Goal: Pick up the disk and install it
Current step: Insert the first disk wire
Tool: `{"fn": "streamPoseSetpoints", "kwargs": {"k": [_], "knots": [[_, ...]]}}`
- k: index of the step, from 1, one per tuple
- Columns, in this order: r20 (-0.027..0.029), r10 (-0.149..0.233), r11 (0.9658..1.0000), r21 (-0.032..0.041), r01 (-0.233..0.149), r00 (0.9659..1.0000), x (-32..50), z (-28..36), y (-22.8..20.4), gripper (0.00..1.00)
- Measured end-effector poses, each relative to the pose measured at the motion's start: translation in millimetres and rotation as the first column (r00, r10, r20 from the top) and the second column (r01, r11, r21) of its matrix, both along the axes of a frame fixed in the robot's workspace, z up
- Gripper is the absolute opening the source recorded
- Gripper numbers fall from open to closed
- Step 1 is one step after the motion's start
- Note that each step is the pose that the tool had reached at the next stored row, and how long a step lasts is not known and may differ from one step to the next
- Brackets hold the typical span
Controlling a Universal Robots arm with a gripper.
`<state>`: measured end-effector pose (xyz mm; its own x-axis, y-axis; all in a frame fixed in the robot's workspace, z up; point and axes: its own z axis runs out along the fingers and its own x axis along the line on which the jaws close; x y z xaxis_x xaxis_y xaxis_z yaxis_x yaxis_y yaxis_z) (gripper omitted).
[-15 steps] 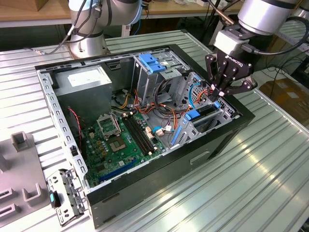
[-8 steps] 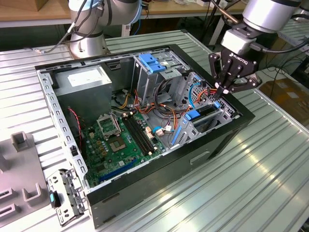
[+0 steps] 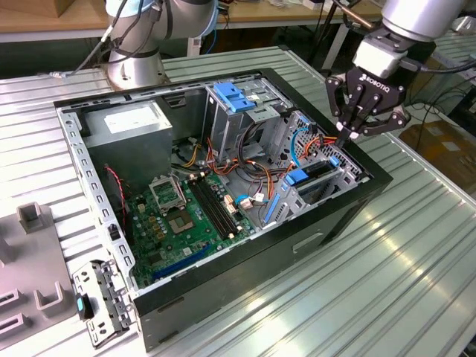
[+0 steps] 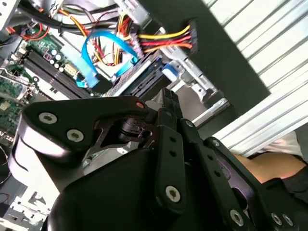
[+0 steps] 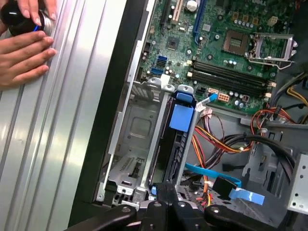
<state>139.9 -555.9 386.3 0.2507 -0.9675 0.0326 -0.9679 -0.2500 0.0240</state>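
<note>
Computer case [image 3: 245,277]: The open black tower lies on its side on the ribbed metal table [image 3: 416,282]. You can place everything below by it.

Bracket [image 3: 100,297]: A loose grey metal bracket with a small blue clip lies on the table just outside the case's corner, at the exterior view's left.

Power supply [image 3: 130,126]: The grey box with a white sticker sits inside the case, at the end toward the exterior view's left.

Motherboard [image 3: 182,212]: The green board covers the middle of the case floor, with its memory slots running beside the drive cage [image 5: 132,130].

Cables [image 5: 226,144]: Red, yellow and orange leads and a flat blue ribbon loop inside the case beside the cage.

Disk [image 3: 318,169]: The dark drive with blue rails is slotted into the drive cage, inside the case at the end toward the exterior view's right. In the first wrist view [image 5: 174,149] its blue tab points toward the motherboard.

Gripper [image 3: 344,136]: Your gripper hangs over that same end of the case. Its fingers are drawn together tip to tip with nothing seen between them. In the first wrist view [image 5: 166,188] the tips are at the disk's outer end by the case wall, and whether they touch it cannot be told.

Hand [image 5: 24,53]: In the first wrist view a person's hand rests on the table outside the case wall, around a dark round knob [image 5: 19,19].
</note>
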Motion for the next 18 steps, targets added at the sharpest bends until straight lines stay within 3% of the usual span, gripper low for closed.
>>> {"fn": "streamPoseSetpoints", "kwargs": {"k": [3, 7, 10, 11, 18], "knots": [[0.0, 0.003, 1.0, 0.0, -0.003, 1.0, 15.5, 0.0, 1.3, 0.11], [-0.0005, 0.003, 1.0, -0.0001, -0.003, 1.0, 37.5, -0.4, 9.8, 0.11], [-0.0006, 0.003, 1.0, 0.0, -0.003, 1.0, 38.1, -0.5, 10.7, 0.17], [-0.0005, 0.003, 1.0, 0.0, -0.003, 1.0, 38.1, -0.4, 10.8, 0.24], [-0.0006, 0.003, 1.0, -0.0001, -0.003, 1.0, 38.1, -0.4, 11.0, 0.24]]}}
